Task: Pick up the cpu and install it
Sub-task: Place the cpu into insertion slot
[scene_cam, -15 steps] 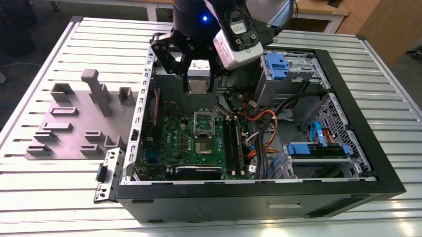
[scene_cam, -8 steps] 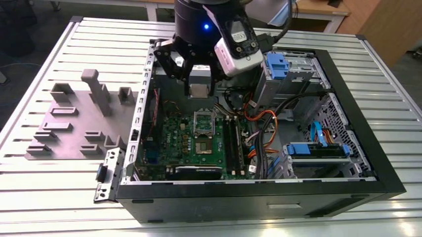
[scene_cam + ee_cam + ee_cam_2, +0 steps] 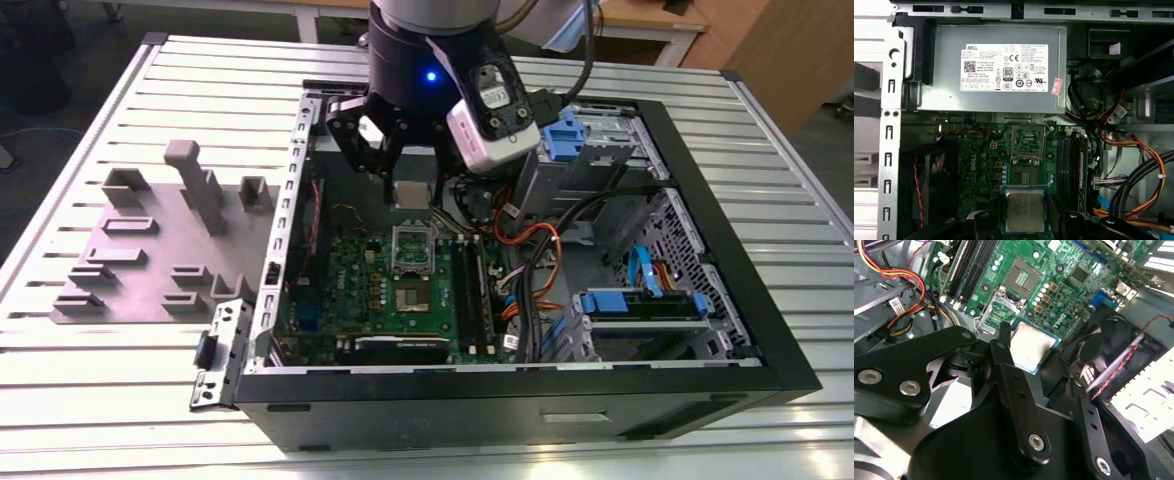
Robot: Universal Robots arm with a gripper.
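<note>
Exterior view: cpu held flat by gripper, jaws closed on its edges, raised at 12 o'clock of socket on motherboard. Judged: carry step, install not done. Seating calls for chip edges square to socket.

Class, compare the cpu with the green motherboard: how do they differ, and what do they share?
The cpu is small and silvery; the motherboard is far larger and green. The cpu is held in the gripper; the motherboard lies in the case below. Both are flat and roughly level.
</note>
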